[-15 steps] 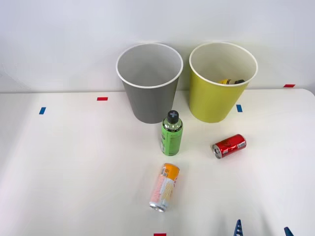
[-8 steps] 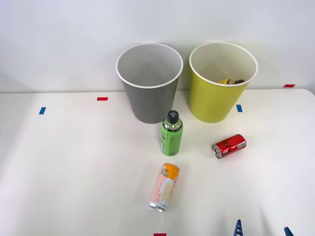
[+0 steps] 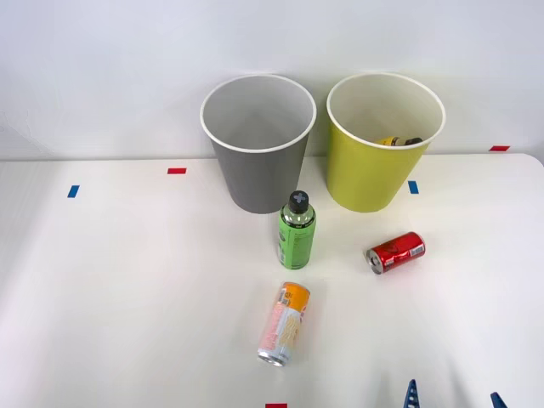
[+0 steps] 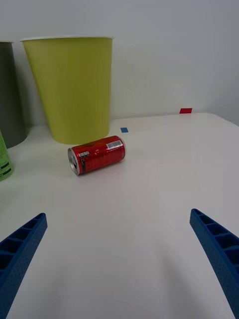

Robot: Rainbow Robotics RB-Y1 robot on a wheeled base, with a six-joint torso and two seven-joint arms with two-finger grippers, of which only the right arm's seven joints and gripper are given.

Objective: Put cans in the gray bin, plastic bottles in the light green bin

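The gray bin (image 3: 257, 144) and the light green bin (image 3: 384, 143) stand side by side at the back of the table. A yellowish dark-capped bottle (image 3: 399, 141) lies inside the light green bin. A green plastic bottle (image 3: 296, 231) with a black cap stands upright in front of the gray bin. A red can (image 3: 395, 252) lies on its side to the bottle's right. An orange, pink and white can (image 3: 284, 324) lies on its side nearer me. My right gripper (image 3: 453, 396) is open at the table's near right edge, empty, with the red can (image 4: 96, 154) and the light green bin (image 4: 71, 85) ahead of it.
Small red and blue tape marks (image 3: 176, 171) dot the white table (image 3: 127, 289). A white wall rises just behind the bins. The table's right edge runs well away from the red can's side.
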